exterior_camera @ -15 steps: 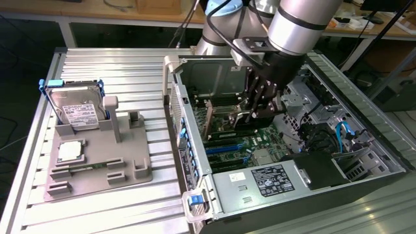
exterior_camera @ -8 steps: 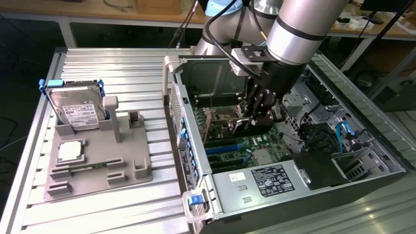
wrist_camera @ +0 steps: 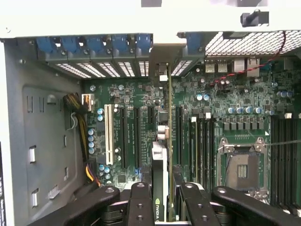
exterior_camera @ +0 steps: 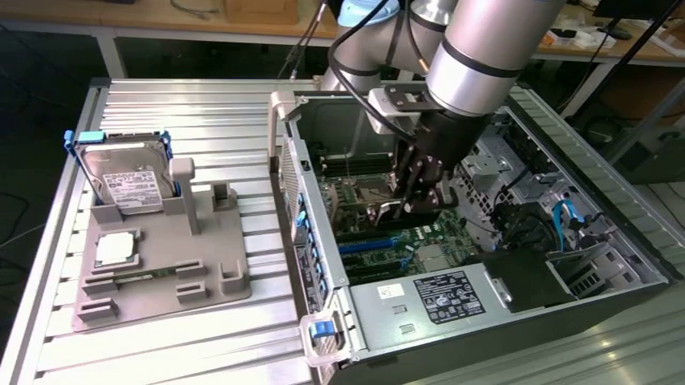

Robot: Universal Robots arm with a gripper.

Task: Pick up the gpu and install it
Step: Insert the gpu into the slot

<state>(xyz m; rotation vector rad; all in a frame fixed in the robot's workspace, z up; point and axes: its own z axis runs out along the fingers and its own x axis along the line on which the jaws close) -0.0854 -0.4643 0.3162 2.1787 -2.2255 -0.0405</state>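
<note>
Half the job looks done: the gpu (wrist_camera: 161, 155) is off the surface (exterior_camera: 192, 104) and inside the open computer case (exterior_camera: 310, 241), clamped edge-on between the narrowed jaws just above the green motherboard (wrist_camera: 136, 94). It runs along the dark expansion slots (wrist_camera: 136, 136), its silvery bracket toward the perforated rear grille (wrist_camera: 108, 69). Whether it's seated, I cannot tell. It's a thin, stiff card in matte black fingers (wrist_camera: 140, 207). Outside, on the ribbed metal surface, a grey plastic holder (exterior_camera: 160, 277) carries the hard drive (exterior_camera: 123, 180).
</note>
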